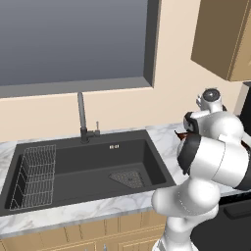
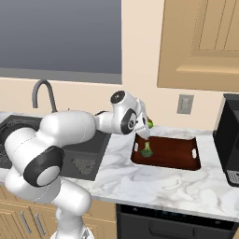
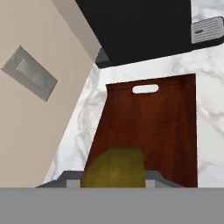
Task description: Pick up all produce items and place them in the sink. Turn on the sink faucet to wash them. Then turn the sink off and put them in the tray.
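One round lime-green fruit (image 3: 113, 168) gripped over flat reddish-brown tray (image 3: 148, 131)

Arm (image 2: 70, 128): glossy white, rounded shell segments joined by dark grey to black bands at the joints. Circular dark cap with pale centre on the end joint (image 1: 211, 94). Thick bulbous segments, smooth surfaces.
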### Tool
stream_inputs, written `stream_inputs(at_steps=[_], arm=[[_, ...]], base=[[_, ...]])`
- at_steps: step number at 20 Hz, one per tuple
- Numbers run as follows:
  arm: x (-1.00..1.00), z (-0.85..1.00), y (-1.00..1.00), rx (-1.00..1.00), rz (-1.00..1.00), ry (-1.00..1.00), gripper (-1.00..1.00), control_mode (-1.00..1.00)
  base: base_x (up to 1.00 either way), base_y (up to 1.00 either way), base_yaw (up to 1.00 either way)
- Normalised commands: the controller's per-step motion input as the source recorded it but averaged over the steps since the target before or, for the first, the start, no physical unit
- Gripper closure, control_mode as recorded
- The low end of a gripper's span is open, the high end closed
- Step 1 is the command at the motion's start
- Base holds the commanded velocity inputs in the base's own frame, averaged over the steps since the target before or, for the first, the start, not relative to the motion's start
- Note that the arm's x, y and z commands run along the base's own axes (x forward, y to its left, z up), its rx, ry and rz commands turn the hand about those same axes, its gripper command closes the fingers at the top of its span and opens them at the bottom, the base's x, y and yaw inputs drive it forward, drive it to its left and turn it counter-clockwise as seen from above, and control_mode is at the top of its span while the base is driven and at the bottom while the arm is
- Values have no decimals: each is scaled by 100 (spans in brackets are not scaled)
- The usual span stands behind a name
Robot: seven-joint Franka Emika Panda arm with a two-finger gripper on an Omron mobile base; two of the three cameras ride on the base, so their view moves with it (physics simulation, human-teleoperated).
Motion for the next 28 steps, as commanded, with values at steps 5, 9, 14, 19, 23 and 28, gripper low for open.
stream_inputs(at_steps=[5, 9, 14, 19, 23, 28], arm=[[-3, -3, -41, 4, -11, 0, 100, -100], [0, -10, -42, 8, -11, 0, 100, -100], [0, -17, -34, 8, -11, 0, 100, -100], [-1, -16, -22, 7, -11, 1, 100, -100], [0, -19, -7, 1, -9, 1, 100, -100], [0, -16, -7, 1, -5, 2, 100, -100]], base=[[0, 0, 0], [0, 0, 0], [0, 0, 0], [0, 0, 0], [0, 0, 0], [0, 0, 0]])
